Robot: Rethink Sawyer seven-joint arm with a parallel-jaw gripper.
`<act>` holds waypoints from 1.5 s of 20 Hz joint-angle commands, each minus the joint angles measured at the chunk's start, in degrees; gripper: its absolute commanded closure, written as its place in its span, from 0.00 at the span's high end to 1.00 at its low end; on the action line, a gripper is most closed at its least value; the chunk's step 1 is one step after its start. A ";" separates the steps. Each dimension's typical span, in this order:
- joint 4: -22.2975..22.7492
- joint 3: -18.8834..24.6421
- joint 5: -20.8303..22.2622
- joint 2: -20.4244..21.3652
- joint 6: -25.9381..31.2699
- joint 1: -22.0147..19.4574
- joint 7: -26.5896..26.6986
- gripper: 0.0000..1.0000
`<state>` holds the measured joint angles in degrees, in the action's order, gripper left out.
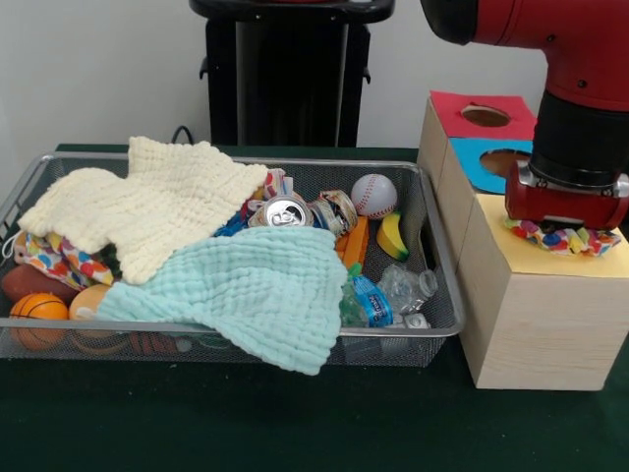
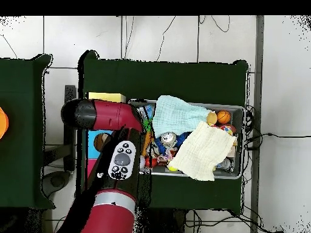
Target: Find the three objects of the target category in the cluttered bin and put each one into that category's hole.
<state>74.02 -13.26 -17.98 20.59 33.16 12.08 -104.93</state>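
Pincer (image 1: 563, 236) over wooden box's (image 1: 536, 324) yellow top, colorful spotted pouch (image 1: 558, 239) directly beneath it, touching; grip state can't tell. Wire bin (image 1: 432, 236) beside box.

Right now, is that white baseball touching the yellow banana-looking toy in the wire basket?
Touching. The front view shows the baseball at the basket's far side, with the yellow banana toy lying right up against it in front.

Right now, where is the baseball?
In the front view the baseball sits in the wire bin's far right corner, just above the banana and right of the crushed can.
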 commanded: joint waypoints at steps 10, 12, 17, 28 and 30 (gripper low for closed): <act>8.50 1.93 -1.13 5.51 6.93 -0.13 -12.36 1.00; 9.10 2.80 -1.08 4.12 4.23 -0.80 -11.76 1.00; 9.11 5.50 -0.71 0.28 -2.12 -2.87 -9.63 1.00; 10.27 8.25 0.38 -2.63 -7.04 -4.54 -8.16 1.00; 10.16 8.20 0.47 -2.67 -7.00 -4.49 -8.25 1.00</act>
<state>77.15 -10.86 -18.17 21.20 27.39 9.94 -105.07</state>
